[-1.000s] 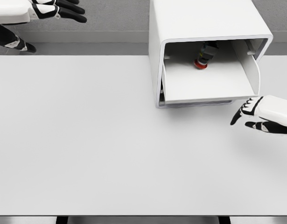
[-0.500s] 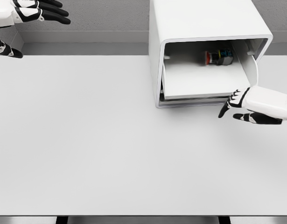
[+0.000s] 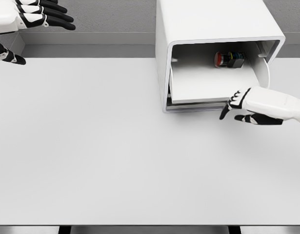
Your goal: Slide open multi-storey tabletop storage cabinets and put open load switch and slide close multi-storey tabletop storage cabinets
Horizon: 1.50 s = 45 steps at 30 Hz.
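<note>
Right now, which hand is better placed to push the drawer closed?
The right hand: it hovers just at the front edge of the open drawer holding the load switch. The left hand is far off at the table's far-left corner.

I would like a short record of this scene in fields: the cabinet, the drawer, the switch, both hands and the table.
cabinet: white storage cabinet at the table's far right
drawer: drawer partly slid out
switch: load switch lying at the drawer's back, red end to the left
right hand: right hand at the drawer's front right corner, holding nothing
left hand: left hand raised at the far left, open
table: white table
</note>
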Each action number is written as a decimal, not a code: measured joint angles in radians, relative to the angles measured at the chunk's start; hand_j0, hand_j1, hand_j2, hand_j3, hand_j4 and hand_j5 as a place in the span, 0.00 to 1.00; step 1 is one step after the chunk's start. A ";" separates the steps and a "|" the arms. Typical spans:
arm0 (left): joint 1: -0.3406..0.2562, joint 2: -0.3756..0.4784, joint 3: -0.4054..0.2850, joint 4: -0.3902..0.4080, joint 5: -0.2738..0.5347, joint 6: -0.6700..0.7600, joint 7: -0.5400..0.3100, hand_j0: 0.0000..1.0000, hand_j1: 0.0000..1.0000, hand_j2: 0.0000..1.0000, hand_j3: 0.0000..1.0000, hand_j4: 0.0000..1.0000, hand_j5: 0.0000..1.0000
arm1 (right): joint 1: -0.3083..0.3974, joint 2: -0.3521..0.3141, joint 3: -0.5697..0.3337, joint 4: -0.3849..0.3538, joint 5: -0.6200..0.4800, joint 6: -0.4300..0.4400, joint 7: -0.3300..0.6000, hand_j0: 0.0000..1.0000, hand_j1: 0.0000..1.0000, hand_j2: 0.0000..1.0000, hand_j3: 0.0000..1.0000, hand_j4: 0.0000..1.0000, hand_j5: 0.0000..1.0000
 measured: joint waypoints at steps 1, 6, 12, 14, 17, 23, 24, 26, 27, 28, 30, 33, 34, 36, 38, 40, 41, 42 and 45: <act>0.011 -0.001 0.000 0.000 0.000 0.000 0.000 1.00 1.00 1.00 1.00 1.00 1.00 | 0.000 0.003 0.003 0.001 0.003 0.000 0.000 0.57 0.57 0.57 0.57 0.57 0.57; 0.020 -0.020 0.000 0.001 -0.002 0.000 -0.002 1.00 1.00 1.00 1.00 1.00 1.00 | -0.054 0.015 0.036 0.013 0.016 0.001 0.000 0.57 0.57 0.57 0.57 0.57 0.57; 0.020 -0.046 -0.001 0.001 -0.020 0.000 -0.004 1.00 1.00 1.00 1.00 1.00 1.00 | -0.072 0.031 0.082 0.032 0.036 0.001 0.000 0.57 0.57 0.57 0.57 0.57 0.57; 0.021 -0.048 -0.001 0.001 -0.022 0.000 -0.005 1.00 1.00 1.00 1.00 1.00 1.00 | -0.087 0.036 0.100 0.041 0.044 0.001 0.000 0.57 0.57 0.57 0.57 0.57 0.57; 0.021 -0.052 -0.005 0.001 -0.023 0.000 -0.005 1.00 1.00 1.00 1.00 1.00 1.00 | -0.106 0.050 0.115 0.058 0.054 0.000 0.000 0.57 0.57 0.57 0.57 0.57 0.57; 0.023 -0.070 -0.030 0.002 -0.024 0.000 -0.006 1.00 1.00 1.00 1.00 1.00 1.00 | -0.183 0.078 0.150 0.105 0.059 0.001 0.000 0.57 0.57 0.57 0.57 0.57 0.57; 0.023 -0.071 -0.031 0.002 -0.024 0.000 -0.006 1.00 1.00 1.00 1.00 1.00 1.00 | -0.190 0.084 0.160 0.117 0.060 0.001 0.000 0.57 0.57 0.57 0.57 0.57 0.57; 0.023 -0.072 -0.033 0.002 -0.024 0.000 -0.007 1.00 1.00 1.00 1.00 1.00 1.00 | -0.209 0.095 0.176 0.139 0.061 0.000 0.000 0.57 0.57 0.57 0.57 0.57 0.57; 0.023 -0.073 -0.034 0.002 -0.024 0.000 -0.007 1.00 1.00 1.00 1.00 1.00 1.00 | -0.213 0.101 0.185 0.147 0.062 0.000 0.000 0.57 0.57 0.57 0.57 0.57 0.57; 0.023 -0.073 -0.034 0.002 -0.024 0.000 -0.007 1.00 1.00 1.00 1.00 1.00 1.00 | -0.222 0.106 0.194 0.155 0.062 0.000 0.000 0.57 0.57 0.57 0.57 0.57 0.57; 0.023 -0.073 -0.035 0.002 -0.024 0.000 -0.007 1.00 1.00 1.00 1.00 1.00 1.00 | -0.239 0.115 0.207 0.170 0.063 0.000 0.000 0.57 0.57 0.57 0.57 0.57 0.57; 0.023 -0.073 -0.035 0.002 -0.024 0.000 -0.007 1.00 1.00 1.00 1.00 1.00 1.00 | -0.285 0.131 0.221 0.198 0.062 0.001 0.000 0.57 0.57 0.57 0.57 0.57 0.57; 0.021 -0.073 -0.035 0.002 -0.024 0.000 -0.007 1.00 1.00 1.00 1.00 1.00 1.00 | -0.308 0.136 0.232 0.213 0.062 0.001 0.000 0.57 0.57 0.57 0.57 0.57 0.57; 0.023 -0.073 -0.035 0.002 -0.024 0.000 -0.007 1.00 1.00 1.00 1.00 1.00 1.00 | -0.340 0.150 0.255 0.247 0.062 0.001 0.000 0.57 0.57 0.57 0.57 0.57 0.57; 0.023 -0.073 -0.035 0.002 -0.024 0.000 -0.007 1.00 1.00 1.00 1.00 1.00 1.00 | -0.348 0.160 0.272 0.272 0.063 0.000 0.000 0.57 0.57 0.57 0.57 0.57 0.57; 0.023 -0.073 -0.035 0.002 -0.024 0.000 -0.007 1.00 1.00 1.00 1.00 1.00 1.00 | -0.342 0.162 0.283 0.284 0.065 0.000 0.000 0.57 0.57 0.57 0.57 0.57 0.57; 0.023 -0.073 -0.035 0.002 -0.024 0.000 -0.007 1.00 1.00 1.00 1.00 1.00 1.00 | -0.339 0.161 0.285 0.282 0.067 0.000 0.000 0.58 0.58 0.58 0.58 0.58 0.58; 0.023 -0.073 -0.035 0.002 -0.024 0.000 -0.007 1.00 1.00 1.00 1.00 1.00 1.00 | -0.325 0.152 0.284 0.270 0.067 0.000 0.000 0.60 0.60 0.60 0.60 0.60 0.60; 0.029 -0.072 -0.049 0.009 -0.031 0.000 -0.006 1.00 1.00 1.00 1.00 1.00 1.00 | -0.215 0.094 0.220 0.197 0.066 -0.002 0.000 0.93 0.93 0.93 0.93 0.93 0.93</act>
